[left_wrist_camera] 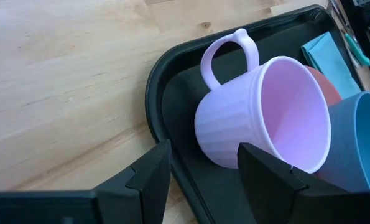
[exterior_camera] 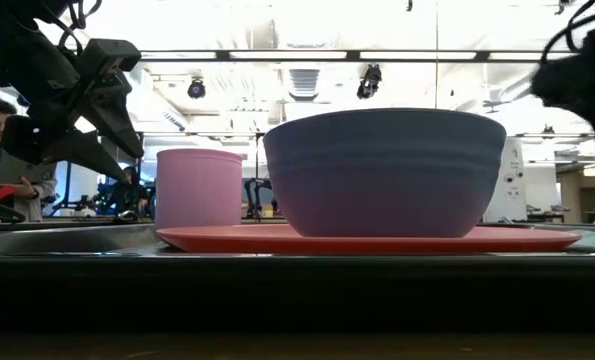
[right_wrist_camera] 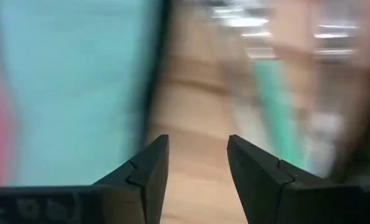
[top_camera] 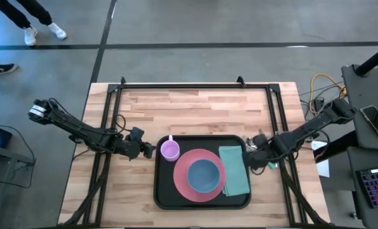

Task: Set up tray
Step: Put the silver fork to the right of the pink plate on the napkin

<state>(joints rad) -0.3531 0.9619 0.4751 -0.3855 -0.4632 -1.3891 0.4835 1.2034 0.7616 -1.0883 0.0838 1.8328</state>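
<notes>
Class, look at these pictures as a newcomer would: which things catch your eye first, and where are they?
A blue bowl sits on a round pink plate in the middle of the black tray. A lilac cup stands at the tray's back left corner, and a folded teal cloth lies along its right side.

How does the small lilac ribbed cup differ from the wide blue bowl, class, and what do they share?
The small lilac ribbed cup has a loop handle; the wide blue bowl has none. The cup is narrower than the bowl. The cup stands directly on the black rectangular tray; the bowl sits on the round pink plate. Both stand upright, empty, within the tray.
</notes>
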